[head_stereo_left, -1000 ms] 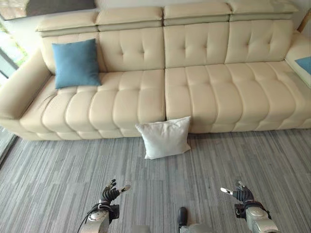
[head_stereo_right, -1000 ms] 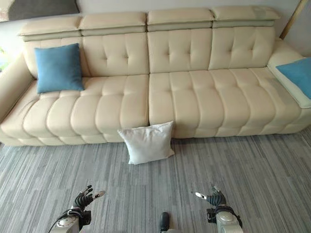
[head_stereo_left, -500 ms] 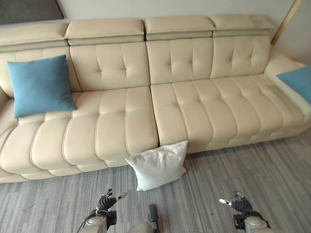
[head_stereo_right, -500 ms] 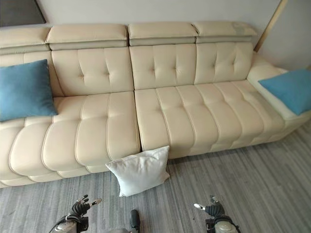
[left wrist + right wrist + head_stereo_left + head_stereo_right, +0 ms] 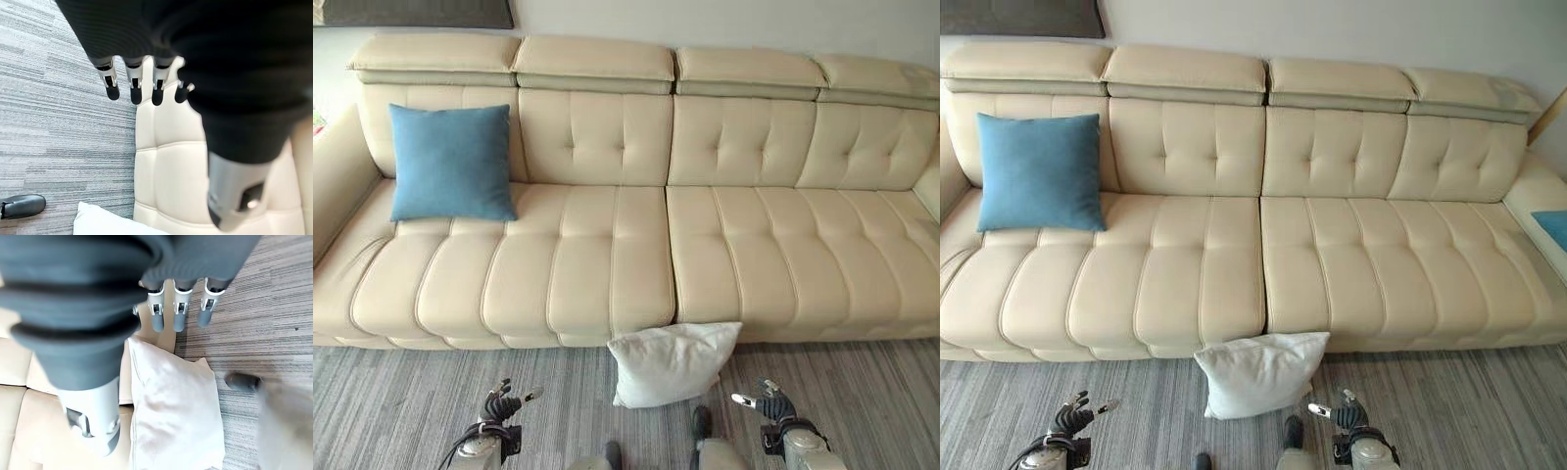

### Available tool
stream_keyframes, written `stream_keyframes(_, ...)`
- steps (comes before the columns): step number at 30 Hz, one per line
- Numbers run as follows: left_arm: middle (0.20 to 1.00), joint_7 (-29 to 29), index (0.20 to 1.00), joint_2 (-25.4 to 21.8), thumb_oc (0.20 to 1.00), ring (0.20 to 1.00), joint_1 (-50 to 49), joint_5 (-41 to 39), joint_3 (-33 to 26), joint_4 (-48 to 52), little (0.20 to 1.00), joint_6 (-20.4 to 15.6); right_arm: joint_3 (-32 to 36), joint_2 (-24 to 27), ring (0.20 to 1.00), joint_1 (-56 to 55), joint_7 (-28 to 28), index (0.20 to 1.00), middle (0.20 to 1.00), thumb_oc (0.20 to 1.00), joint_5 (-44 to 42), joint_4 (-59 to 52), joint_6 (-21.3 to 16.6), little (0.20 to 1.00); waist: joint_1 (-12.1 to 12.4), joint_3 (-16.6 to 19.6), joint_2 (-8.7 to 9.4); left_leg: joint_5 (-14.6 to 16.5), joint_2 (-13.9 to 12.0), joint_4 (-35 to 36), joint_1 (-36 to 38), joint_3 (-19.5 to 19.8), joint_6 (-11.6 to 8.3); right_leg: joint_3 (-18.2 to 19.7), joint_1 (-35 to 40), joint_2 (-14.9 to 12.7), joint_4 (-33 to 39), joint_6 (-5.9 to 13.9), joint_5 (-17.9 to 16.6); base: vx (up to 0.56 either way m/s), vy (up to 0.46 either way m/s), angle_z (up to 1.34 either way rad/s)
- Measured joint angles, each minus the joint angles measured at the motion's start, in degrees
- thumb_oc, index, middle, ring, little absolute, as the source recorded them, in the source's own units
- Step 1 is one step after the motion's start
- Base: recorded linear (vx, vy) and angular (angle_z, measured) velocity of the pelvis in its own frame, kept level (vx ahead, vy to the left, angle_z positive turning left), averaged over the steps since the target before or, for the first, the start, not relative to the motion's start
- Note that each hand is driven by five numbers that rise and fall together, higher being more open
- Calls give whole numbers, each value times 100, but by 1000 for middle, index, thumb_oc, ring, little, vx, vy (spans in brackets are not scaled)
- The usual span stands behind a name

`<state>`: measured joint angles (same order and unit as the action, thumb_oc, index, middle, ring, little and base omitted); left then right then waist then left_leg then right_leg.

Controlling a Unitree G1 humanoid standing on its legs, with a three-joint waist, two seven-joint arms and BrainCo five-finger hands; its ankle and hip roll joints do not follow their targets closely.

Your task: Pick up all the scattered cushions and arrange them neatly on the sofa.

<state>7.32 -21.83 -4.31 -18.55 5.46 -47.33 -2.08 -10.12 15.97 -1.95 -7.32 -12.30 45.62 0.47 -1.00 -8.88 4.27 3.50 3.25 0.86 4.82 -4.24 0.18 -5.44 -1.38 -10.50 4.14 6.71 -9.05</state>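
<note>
A white cushion stands on the grey striped carpet, leaning against the front edge of the cream sofa just below the seam between its two middle seats. A blue cushion sits upright against the backrest near the sofa's left end, and another blue cushion lies at its right end. The left hand and right hand hover low over the carpet on either side of the white cushion, both empty with fingers relaxed and uncurled. A pale wall rises behind the sofa.
</note>
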Motion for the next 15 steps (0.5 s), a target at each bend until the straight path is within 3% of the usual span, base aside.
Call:
stream_keyframes(1, 1000, -20, 1000, 167, 1000, 1000, 36, 2, 49, -3, 1000, 3, -7, 123, 1000, 99, 0, 1000, 1000, 1000, 0, -10, -5, 1000, -35, -42, -157, -43, -112, 37, 39, -10, -67, -25, 61, 120, 69, -86, -103, 85, -204, 21)
stream_keyframes(3, 1000, -60, 1000, 323, 1000, 1000, 57, 5, 115, 26, 1000, 2, -17, 260, 1000, 115, 2, 1000, 1000, 1000, 1, -15, -3, 1000, -60, -48, -299, -91, -224, 28, 137, -46, -143, -62, 185, 223, 69, -97, -100, 32, -88, 6)
stream_keyframes(5, 1000, -79, 1000, 370, 1000, 1000, 60, 7, 122, 74, 1000, 0, -12, 363, 1000, 109, -1, 1000, 1000, 1000, 1, -123, -17, 1000, -63, -56, -244, -35, -280, -143, 58, -133, -147, -66, 335, 218, 66, -241, 0, 55, -135, 4)
stream_keyframes(6, 1000, -91, 1000, 382, 1000, 1000, 99, 9, 117, 106, 1000, 2, 12, 481, 1000, 156, -5, 1000, 1000, 1000, 2, -94, -9, 1000, -97, -37, -433, -242, -560, 372, 187, -131, -275, -81, 327, 451, 69, -269, 127, 59, -155, 9)
stream_keyframes(12, 1000, -109, 1000, 378, 1000, 1000, 80, 2, 125, -68, 1000, 11, -6, 431, 1000, 79, 5, 1000, 1000, 1000, 0, -65, -21, 1000, -138, -73, -450, -299, -659, 362, 186, -104, -358, -98, 390, 540, 104, -254, 353, 3, -94, 3)
stream_keyframes(15, 1000, -103, 1000, 391, 1000, 1000, 220, -13, 133, -381, 1000, 20, -25, 422, 1000, 96, 1, 1000, 1000, 1000, -5, 131, -18, 1000, -122, -116, -463, -302, -798, 1, -213, -7, -468, -98, 183, 668, 104, -360, 420, -69, -67, 10)
